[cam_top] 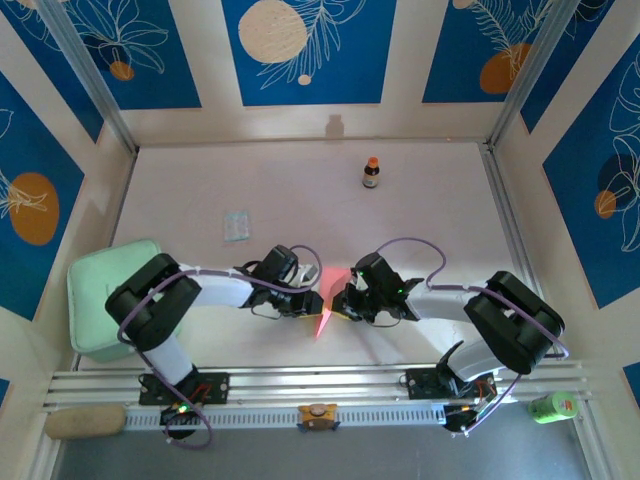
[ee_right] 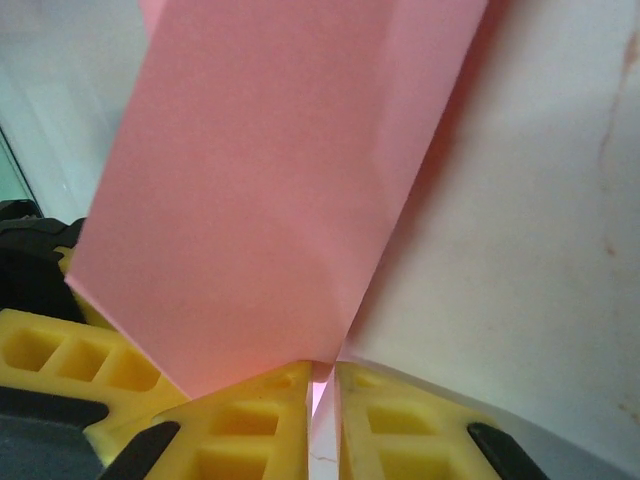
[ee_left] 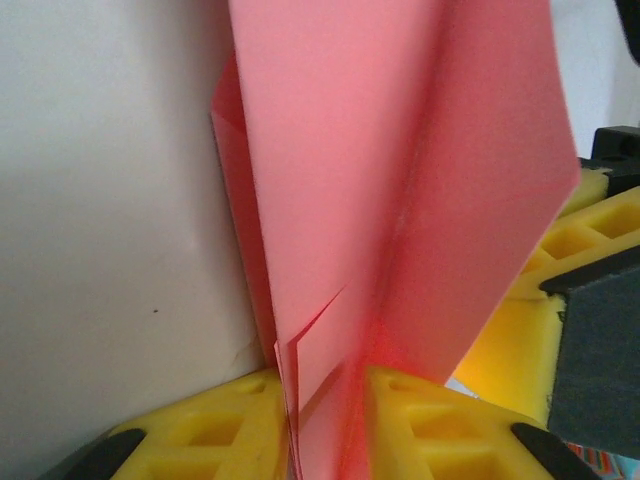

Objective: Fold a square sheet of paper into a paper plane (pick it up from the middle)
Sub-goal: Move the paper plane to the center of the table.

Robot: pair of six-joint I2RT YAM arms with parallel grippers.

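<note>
The paper [cam_top: 322, 305] sits between the two jaws, over the near middle of the tabletop [cam_top: 430, 210]. From above it reads as a narrow pink wedge tapering to a sharp tip that points toward the arm bases. In the left wrist view the paper [ee_left: 400, 200] shows several stacked layers, a long centre crease and a small flap low down. In the right wrist view the paper [ee_right: 250, 200] is a broad folded panel with slanted creases.

The left jaws are partly open at its lower edge, the right jaws likewise from the other side. I cannot tell whether the tip touches the tabletop.

By my reading most folds are in: nose and centre crease look formed. Wing folds, pressing flat and setting it down seem left.

A bottle [cam_top: 371, 172] and a packet [cam_top: 236, 225] lie well apart.
</note>
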